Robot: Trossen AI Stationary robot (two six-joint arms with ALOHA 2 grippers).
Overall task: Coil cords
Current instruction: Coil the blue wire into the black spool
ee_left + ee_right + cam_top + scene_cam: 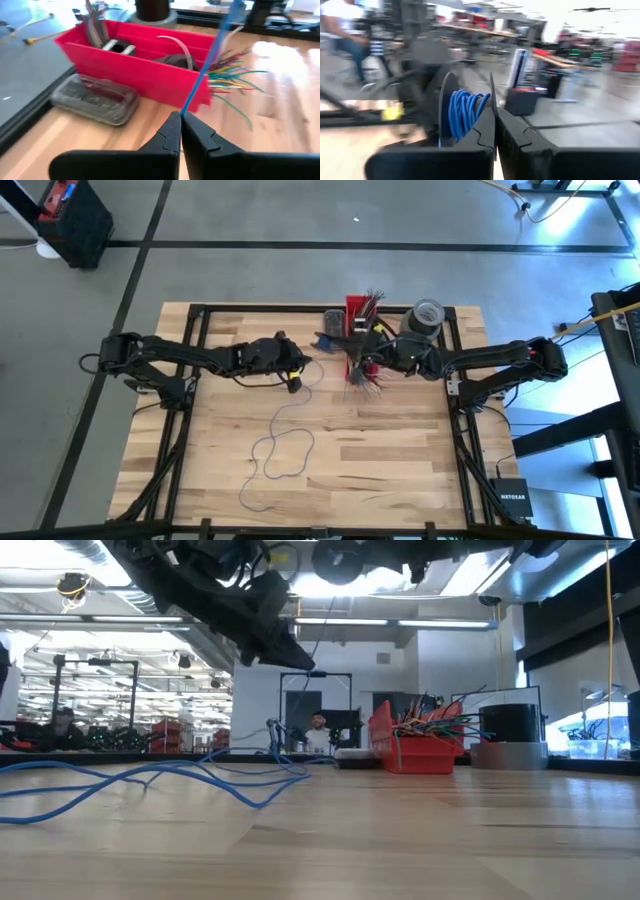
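Centrally, left gripper (180,120) pinches blue cord (205,70) | right gripper (496,125) closed on rim of blue cord spool | red bin (150,70) beyond | tape roll (426,318) far right.

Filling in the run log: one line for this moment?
left gripper: shut on blue cord | right gripper: shut on rim of blue cord spool | loose cord loops on table

A pale wooden table (380,450) carries a looping blue cord (283,452) at its near left, a red bin (358,317), grey tape roll (424,320) and clear plastic case (95,97) along the far edge.
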